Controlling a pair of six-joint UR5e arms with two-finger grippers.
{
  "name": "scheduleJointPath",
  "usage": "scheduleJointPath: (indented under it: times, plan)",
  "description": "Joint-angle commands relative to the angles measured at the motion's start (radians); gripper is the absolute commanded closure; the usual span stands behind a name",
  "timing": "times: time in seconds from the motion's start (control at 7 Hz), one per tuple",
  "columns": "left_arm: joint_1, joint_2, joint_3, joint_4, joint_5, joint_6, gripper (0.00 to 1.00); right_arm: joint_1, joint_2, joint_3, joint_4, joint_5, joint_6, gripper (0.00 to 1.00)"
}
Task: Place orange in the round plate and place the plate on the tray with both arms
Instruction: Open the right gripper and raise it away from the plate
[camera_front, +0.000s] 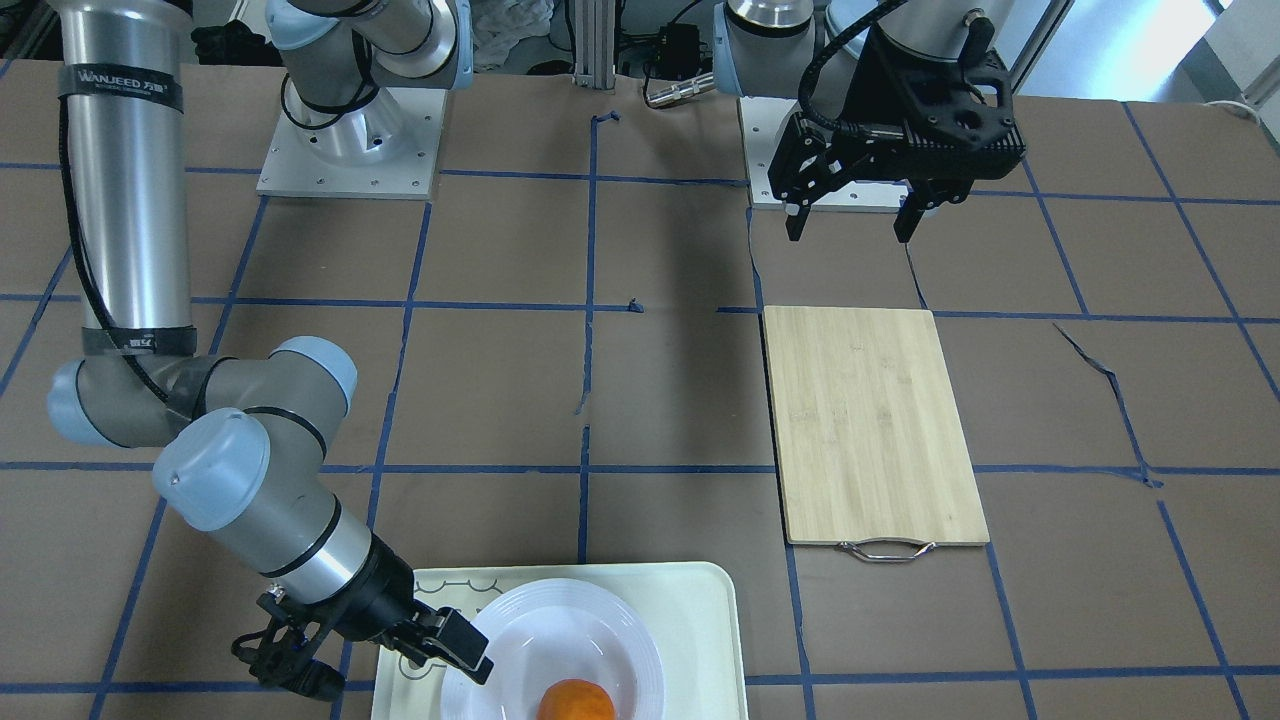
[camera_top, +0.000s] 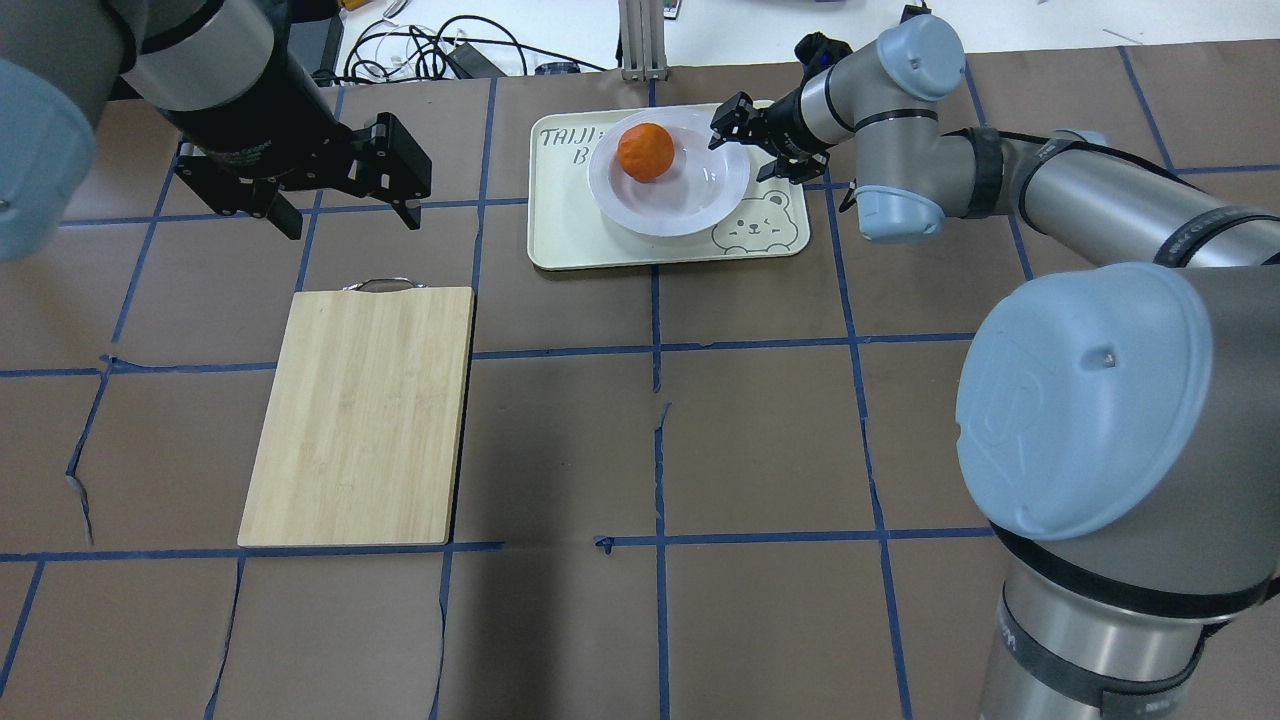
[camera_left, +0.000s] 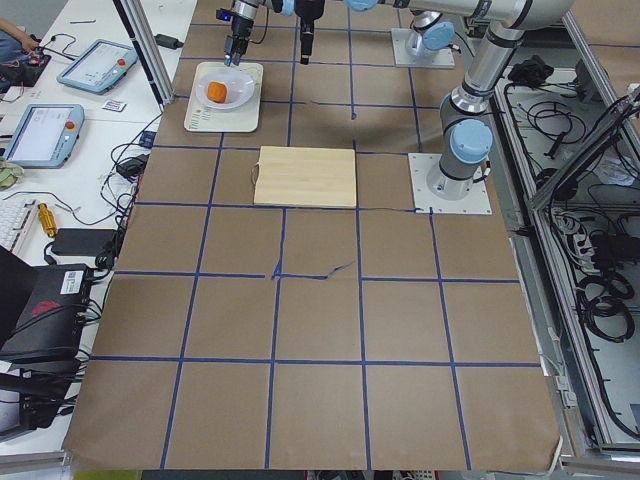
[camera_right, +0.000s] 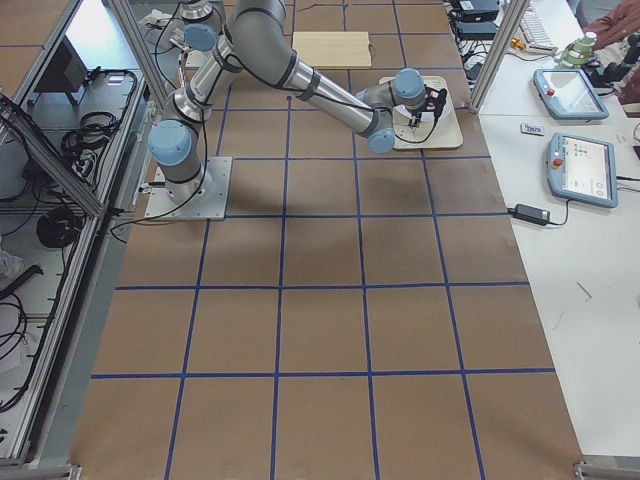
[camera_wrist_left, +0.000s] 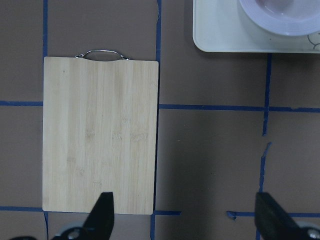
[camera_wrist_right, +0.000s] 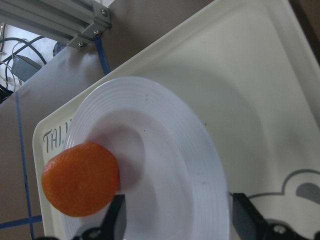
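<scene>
We judge the task to be at its last step. The small round bright-orange fruit (camera_top: 645, 151) lies in the shallow centre of the glossy white round plate with the ridged rim (camera_top: 690, 215), and that plate sits on the pale cream rectangular tray (camera_top: 570, 225), partly over the grey cartoon bear face (camera_top: 758, 232).

The right gripper (camera_wrist_right: 180, 212) is low at the plate's edge. Its black fingers (camera_wrist_right: 117, 215) are spread with the rim lying between them, so we see no pinch on it. The left gripper (camera_top: 350, 225) hangs above the table away from the tray, and its jaws also stand wide apart and hold nothing.

The next move, as we read it, calls for lifting the right gripper straight away from the rim. A sideways drag could nudge the plate and set the orange rolling.

The bamboo cutting board with a metal handle (camera_top: 365, 410) lies flat, well apart from the tray and beside the left gripper. The table is covered in brown paper marked with blue tape lines (camera_top: 760, 430). Nothing that we can see blocks the right arm's way out.
</scene>
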Motion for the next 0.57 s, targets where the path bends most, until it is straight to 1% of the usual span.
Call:
scheduleJointPath:
  times: [0.0,0.14,0.29,0.43]
  plan:
    - [0.001,0.000,0.000,0.000,0.000,0.001,0.00,-0.004,-0.062,-0.057,0.251,-0.179,-0.094,0.00]
    - [-0.001,0.000,0.000,0.000,0.000,0.001,0.00,0.003,-0.130,-0.082,0.329,-0.265,-0.094,0.00]
    - [-0.001,0.000,0.000,0.000,0.000,0.001,0.00,0.003,-0.186,-0.094,0.487,-0.298,-0.102,0.00]
    - [0.001,0.000,0.000,0.000,0.000,0.001,0.00,0.018,-0.252,-0.102,0.593,-0.372,-0.104,0.00]
